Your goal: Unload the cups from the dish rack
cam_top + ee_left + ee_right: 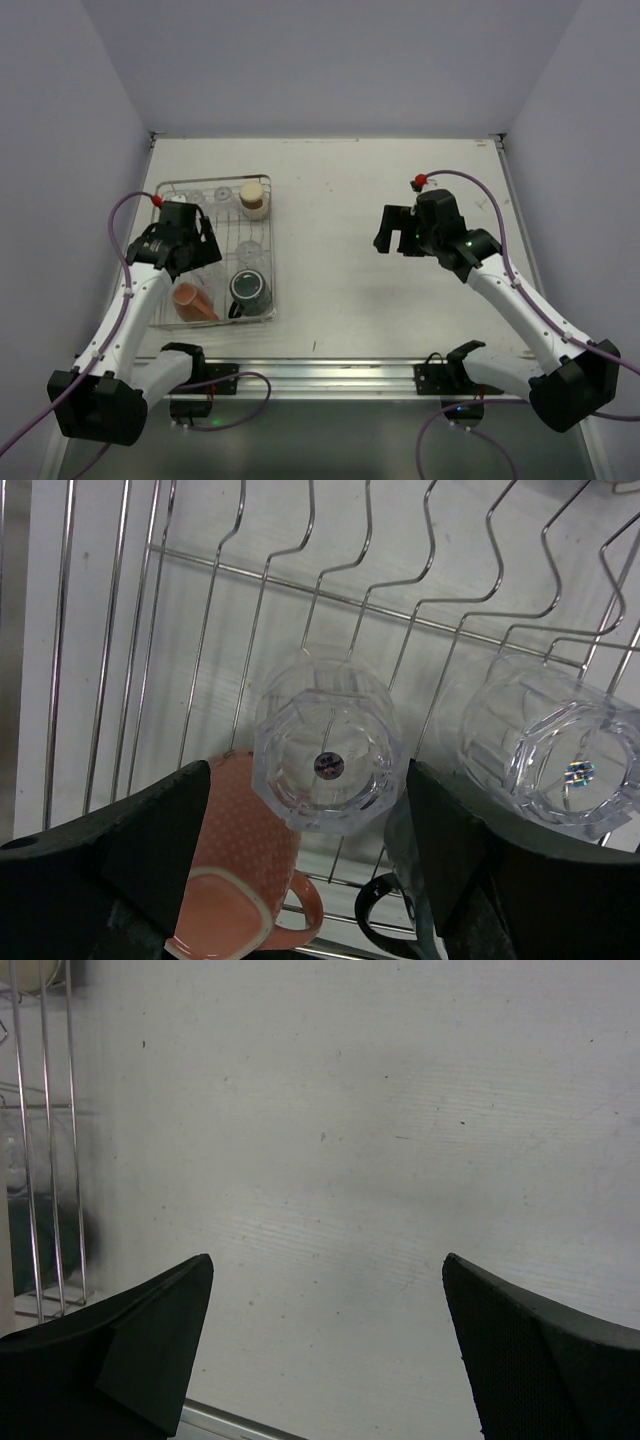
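Observation:
The dish rack point(272, 250) sits on the left of the table. My left gripper point(195, 250) hovers over it. In the left wrist view its fingers point(150, 850) flank an upturned clear glass point(330, 745) and are open, not gripping its sides. A second clear glass point(550, 750) stands just to the right. An orange-red cup point(240, 880) and a dark handled mug point(385, 920) lie below. From above I see the beige-brown cup point(253, 198), the dark mug point(248, 288) and the orange cup point(195, 300). My right gripper point(393, 232) hovers open over bare table, nothing between its fingers.
The rack's wire side point(45, 1110) shows at the left edge of the right wrist view. A metal rail point(320, 372) runs along the near table edge. Grey walls close in the table on three sides.

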